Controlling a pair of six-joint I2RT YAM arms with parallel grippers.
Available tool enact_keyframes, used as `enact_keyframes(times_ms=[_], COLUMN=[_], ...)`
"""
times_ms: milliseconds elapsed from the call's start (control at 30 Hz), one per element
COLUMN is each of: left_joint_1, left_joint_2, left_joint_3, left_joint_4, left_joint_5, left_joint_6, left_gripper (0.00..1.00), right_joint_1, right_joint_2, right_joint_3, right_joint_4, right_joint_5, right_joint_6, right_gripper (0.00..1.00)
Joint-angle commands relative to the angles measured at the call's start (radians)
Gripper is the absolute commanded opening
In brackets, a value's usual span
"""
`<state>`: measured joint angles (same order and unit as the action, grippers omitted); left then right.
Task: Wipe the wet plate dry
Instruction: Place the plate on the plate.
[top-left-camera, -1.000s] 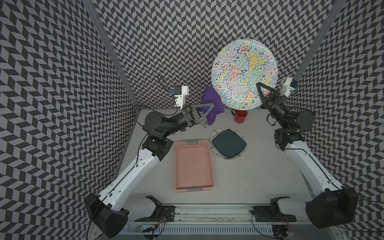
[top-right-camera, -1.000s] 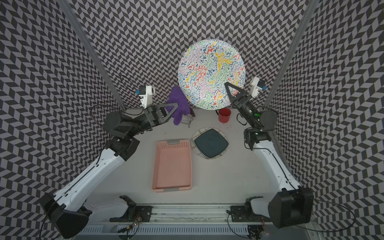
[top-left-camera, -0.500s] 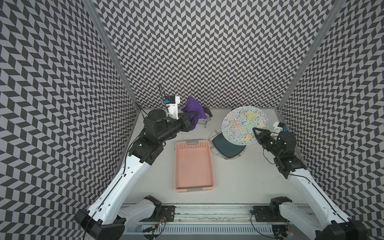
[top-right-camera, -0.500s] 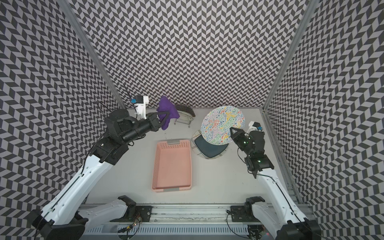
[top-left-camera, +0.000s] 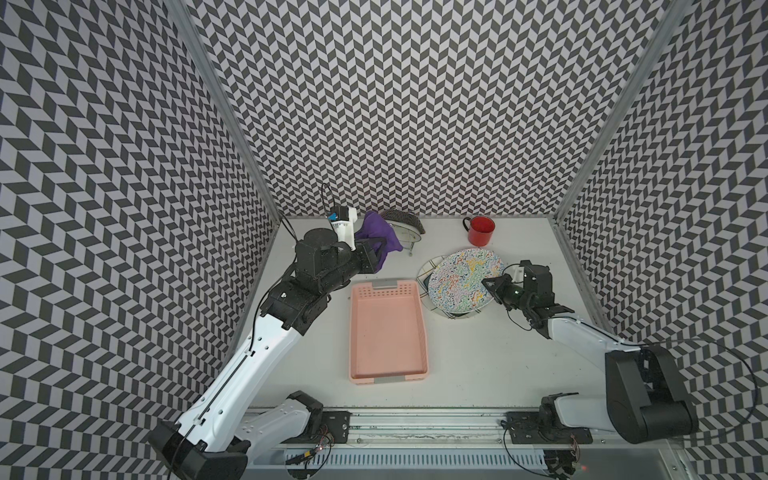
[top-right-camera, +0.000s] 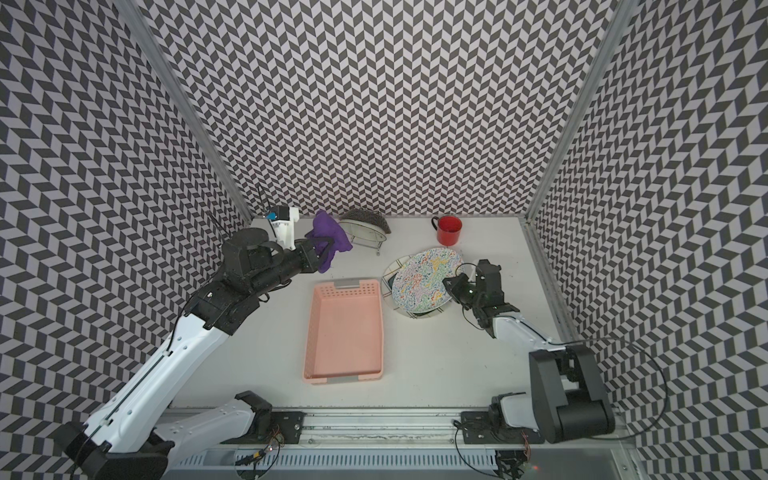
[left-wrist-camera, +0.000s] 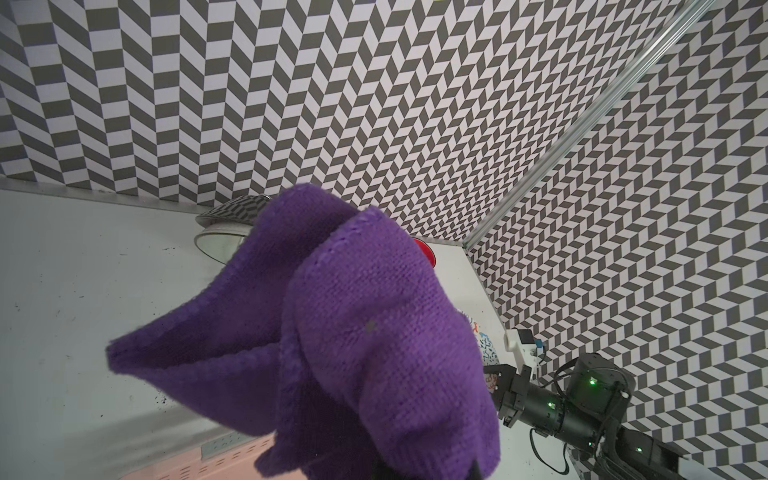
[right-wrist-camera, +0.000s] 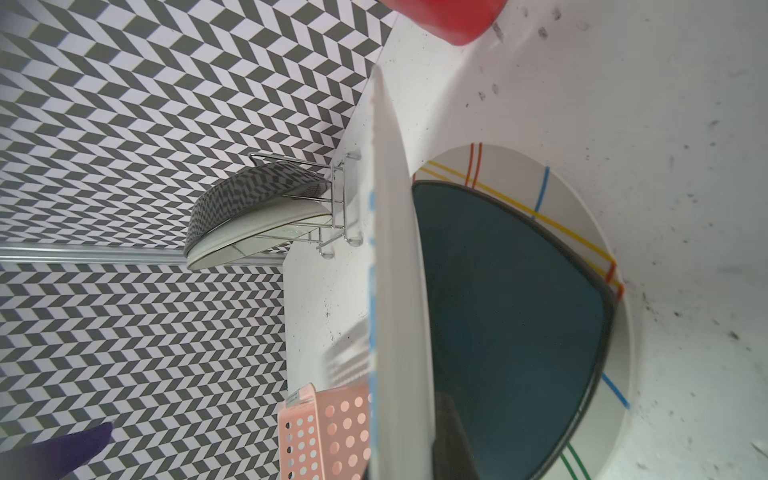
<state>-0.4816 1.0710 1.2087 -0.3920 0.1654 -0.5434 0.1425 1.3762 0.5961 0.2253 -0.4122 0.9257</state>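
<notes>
Nearest, a pink perforated tray (top-left-camera: 388, 332) lies empty on the worktop (top-left-camera: 478, 365). Beyond it the right hand (top-left-camera: 489, 286), closed, grips the rim of the round plate (top-left-camera: 459, 280), whose face carries dense multicoloured squiggles. The plate is tilted over a dark teal square plate (right-wrist-camera: 511, 324) stacked on a white striped plate (right-wrist-camera: 582, 216). Whether its face is wet cannot be told. Across the tray, the left hand (top-left-camera: 376, 254), closed, holds a bunched purple knitted cloth (top-left-camera: 380, 232), well apart from the plate. At the back wall a wire rack (right-wrist-camera: 338, 199) holds a chevron-patterned dish (top-left-camera: 405, 216) and a pale dish (right-wrist-camera: 257, 239); a red mug (top-left-camera: 481, 230) stands nearby. A second earlier the plate was held high, facing the camera; it now sits low over the stack, and the cloth has moved down and left, clear of the rack
</notes>
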Motion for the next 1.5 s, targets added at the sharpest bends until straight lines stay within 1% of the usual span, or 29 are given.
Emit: enact_keyframes(times_ms=[0,67,300,400,467,733,800,900,967,1100,1167,1200,1233,1333,1400,1467], left_joint_1=[0.009,0.009,0.012,0.013,0.013,0.014,0.016,0.016,0.016,0.006,-0.027,-0.054,-0.082,-0.187,-0.285,-0.397], left_joint_2=[-0.021,-0.022,-0.019,-0.013,-0.007,-0.005,-0.006,-0.006,-0.007,-0.009,-0.009,-0.005,-0.001,0.021,0.047,0.082], left_joint_3=[-0.009,-0.012,-0.022,-0.029,-0.028,-0.033,-0.034,-0.032,-0.03,-0.038,-0.049,-0.052,-0.057,-0.075,-0.088,-0.1], left_joint_4=[0.012,0.013,0.015,0.027,0.032,0.032,0.034,0.033,0.032,0.048,0.059,0.06,0.058,0.062,0.063,0.047], left_joint_5=[-0.01,-0.01,-0.005,0.003,0.013,0.012,0.01,0.006,0.011,0.064,0.082,0.076,0.07,0.069,0.071,0.015], left_joint_6=[0.002,0.004,0.005,0.001,-0.001,0.0,0.002,0.009,0.025,0.08,0.121,0.13,0.164,0.247,0.339,0.435], left_gripper=[0.0,0.0,0.0,0.0,0.0,0.0,0.0,0.0,0.0,0.0,0.0,0.0,0.0,0.0,0.0,0.0], right_joint_1=[0.015,0.017,0.016,0.016,0.016,0.017,0.016,0.017,0.015,0.002,-0.013,-0.021,-0.027,-0.039,-0.041,-0.041], right_joint_2=[0.045,0.075,0.142,0.161,0.172,0.169,0.161,0.145,0.13,0.064,0.003,-0.024,-0.053,-0.111,-0.141,-0.164], right_joint_3=[0.01,-0.001,-0.055,-0.054,-0.051,-0.045,-0.04,-0.021,-0.004,0.038,0.053,0.064,0.08,0.133,0.166,0.185], right_joint_4=[0.121,0.111,0.08,0.047,0.024,-0.025,-0.047,-0.092,-0.129,-0.226,-0.248,-0.262,-0.275,-0.297,-0.298,-0.277], right_joint_5=[-0.043,-0.04,-0.023,-0.015,-0.005,0.028,0.043,0.062,0.083,0.171,0.211,0.23,0.253,0.283,0.285,0.276], right_joint_6=[-0.015,-0.029,-0.109,-0.143,-0.163,-0.208,-0.223,-0.26,-0.29,-0.331,-0.328,-0.317,-0.312,-0.329,-0.34,-0.345], right_gripper=[0.0,0.0,0.11,0.22,0.28,0.43,0.49,0.63,0.7,0.82,0.87,0.91,0.93,0.94,0.94,0.93])
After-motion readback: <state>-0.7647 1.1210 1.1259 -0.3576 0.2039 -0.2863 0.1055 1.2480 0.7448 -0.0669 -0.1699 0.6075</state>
